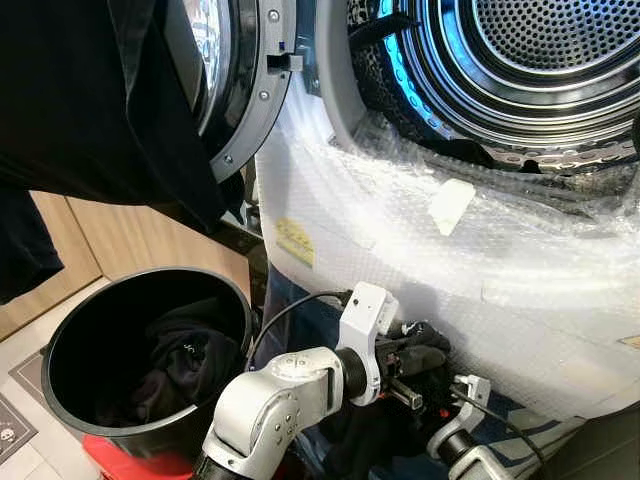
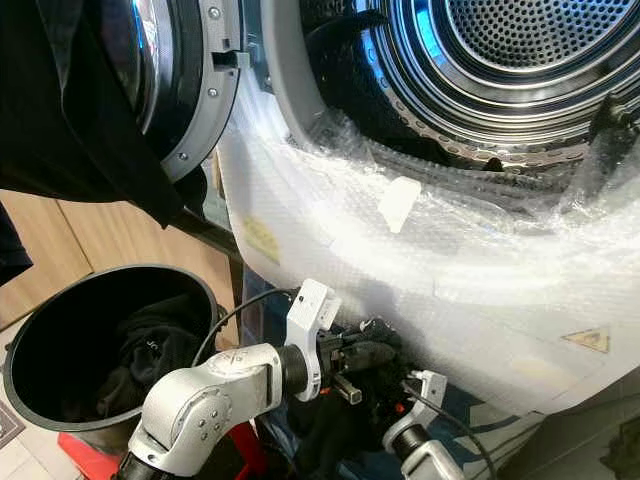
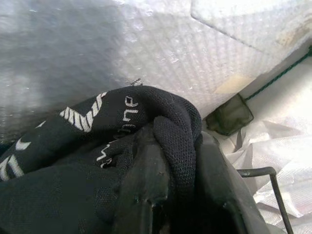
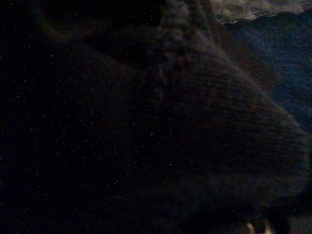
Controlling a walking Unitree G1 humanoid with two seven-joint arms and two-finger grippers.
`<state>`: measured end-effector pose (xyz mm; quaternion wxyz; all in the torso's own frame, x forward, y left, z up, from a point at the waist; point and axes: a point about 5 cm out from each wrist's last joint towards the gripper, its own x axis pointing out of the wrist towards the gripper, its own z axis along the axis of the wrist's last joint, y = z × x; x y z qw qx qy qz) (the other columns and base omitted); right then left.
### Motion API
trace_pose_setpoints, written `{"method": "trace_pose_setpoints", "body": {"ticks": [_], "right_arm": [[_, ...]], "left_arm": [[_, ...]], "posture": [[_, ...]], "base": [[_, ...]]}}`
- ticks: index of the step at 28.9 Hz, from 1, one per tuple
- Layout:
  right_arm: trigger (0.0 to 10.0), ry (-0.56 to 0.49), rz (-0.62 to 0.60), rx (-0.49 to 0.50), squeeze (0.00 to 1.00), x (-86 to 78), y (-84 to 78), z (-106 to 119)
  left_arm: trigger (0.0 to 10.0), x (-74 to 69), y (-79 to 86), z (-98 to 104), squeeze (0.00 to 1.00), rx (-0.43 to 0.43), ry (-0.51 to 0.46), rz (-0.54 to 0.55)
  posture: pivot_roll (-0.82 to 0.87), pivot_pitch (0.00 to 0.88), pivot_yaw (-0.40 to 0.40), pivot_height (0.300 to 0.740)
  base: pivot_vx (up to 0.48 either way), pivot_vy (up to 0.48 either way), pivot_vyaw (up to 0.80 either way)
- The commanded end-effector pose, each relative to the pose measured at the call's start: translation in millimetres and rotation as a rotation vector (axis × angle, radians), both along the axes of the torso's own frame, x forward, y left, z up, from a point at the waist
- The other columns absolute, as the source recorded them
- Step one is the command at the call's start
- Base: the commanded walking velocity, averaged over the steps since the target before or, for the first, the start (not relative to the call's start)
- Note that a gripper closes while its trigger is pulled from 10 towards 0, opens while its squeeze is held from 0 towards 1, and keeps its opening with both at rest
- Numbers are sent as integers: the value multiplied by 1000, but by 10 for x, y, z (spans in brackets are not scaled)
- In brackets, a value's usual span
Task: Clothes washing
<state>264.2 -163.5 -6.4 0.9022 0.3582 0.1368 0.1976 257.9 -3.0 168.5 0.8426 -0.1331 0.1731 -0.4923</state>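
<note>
The left end effector (image 3: 170, 195) is closed on a black garment with white lettering (image 3: 97, 146), low in front of the bubble-wrapped washing machine (image 1: 420, 250), beside the black laundry bucket (image 1: 75, 335).

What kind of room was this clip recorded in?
Probably a home laundry corner: a front-loading washing machine wrapped in bubble wrap with its door open, and a black bucket of dark clothes on the floor.
</note>
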Motion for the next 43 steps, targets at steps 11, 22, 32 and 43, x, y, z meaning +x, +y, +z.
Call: {"method": "trace_pose_setpoints", "body": {"ticks": [11, 22, 32, 43], "right_arm": [[0, -14, -31, 38, 0, 32, -36, 37], [0, -2, -29, 35, 0, -46, -4, -24], [0, 14, -17, 32, 0, -62, 56, -52], [0, 2, -39, -1, 0, 8, -2, -2]], "left_arm": [[0, -121, -88, 210, 0, -38, -81, -83], [10000, -234, 77, 240, 0, 110, -310, -200], [10000, -205, 242, 250, 643, 148, -327, -145], [10000, -339, 600, 269, 1000, 222, -370, -209]], "posture": [[318, 9, -44, 740], [310, 0, -33, 740], [325, 0, -36, 740], [337, 0, -33, 740]], "base": [[0, 0, 0], [0, 0, 0], [0, 0, 0], [0, 0, 0]]}}
